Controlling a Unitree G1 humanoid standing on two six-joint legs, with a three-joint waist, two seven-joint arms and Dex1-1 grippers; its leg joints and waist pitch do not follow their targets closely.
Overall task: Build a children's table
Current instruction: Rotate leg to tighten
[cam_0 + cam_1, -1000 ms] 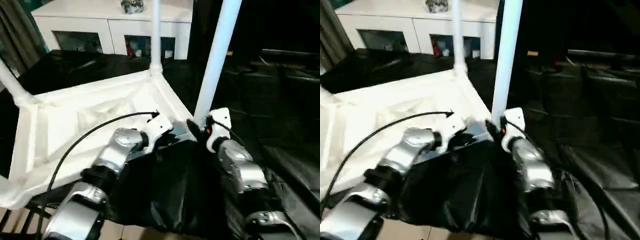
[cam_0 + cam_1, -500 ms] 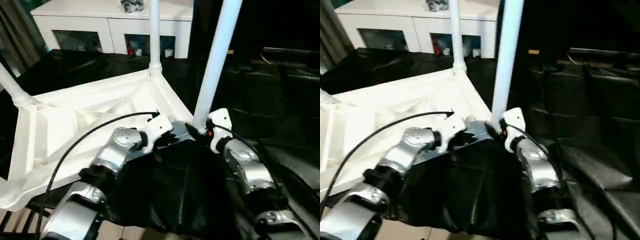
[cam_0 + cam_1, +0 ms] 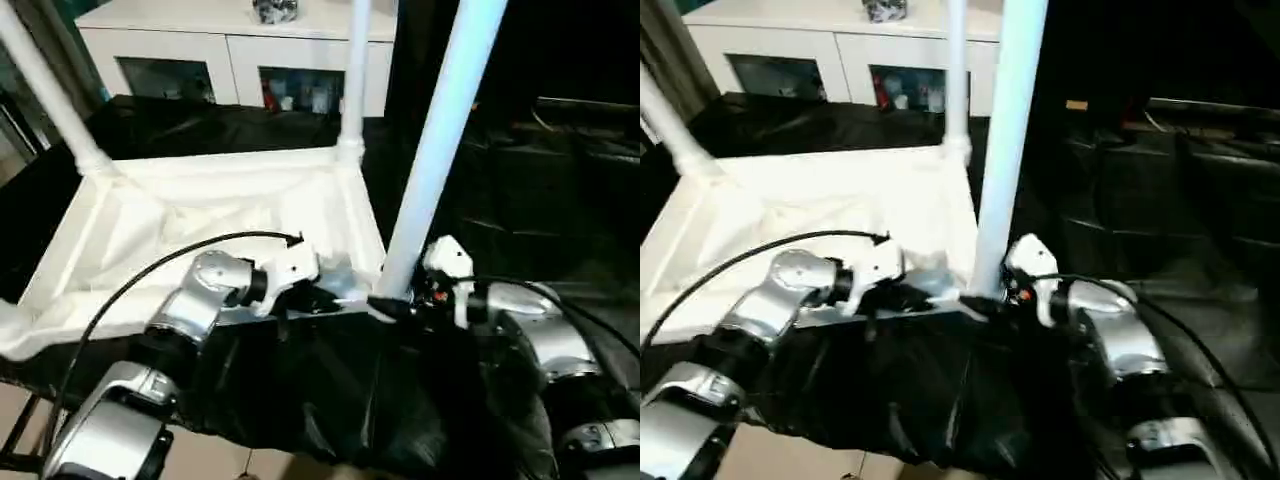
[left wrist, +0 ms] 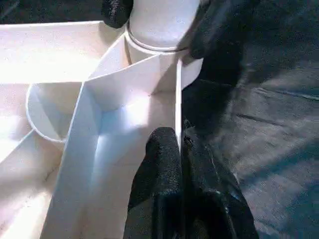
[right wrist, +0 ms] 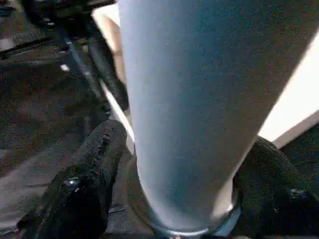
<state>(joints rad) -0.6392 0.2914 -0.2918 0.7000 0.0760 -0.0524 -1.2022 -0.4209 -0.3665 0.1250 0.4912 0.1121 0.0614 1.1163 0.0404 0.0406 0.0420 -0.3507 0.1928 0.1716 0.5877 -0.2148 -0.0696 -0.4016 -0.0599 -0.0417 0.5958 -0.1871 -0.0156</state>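
One white plastic rectangular table top (image 3: 215,215) lies upside down, ribbed underside up, on the black-draped tabletop (image 3: 200,125). Three long white tubular legs stand in its rounded corner sockets: the near-right leg (image 3: 440,150), the far-right leg (image 3: 354,75) and the far-left leg (image 3: 45,85); the near-left corner (image 3: 12,335) runs to the picture's edge, and I cannot tell what it carries. Behind stands one white cabinet with glass doors (image 3: 240,60).

Two grippers work at the near-right corner. The left gripper (image 4: 180,144) has its two black fingers pressed together on the thin upright rim of the table top, pinching that edge just beside the socket. The right gripper (image 5: 174,174) has its fingers spread to either side of the near-right leg's base, one black finger (image 5: 92,169) on each flank of the tube; whether they touch the leg I cannot tell.

The top is glossy white, with diagonal ribs running from the corner socket and a second round cup moulded beside it. The near-right leg looks pale bluish-white, smooth, with a flared collar at its foot.
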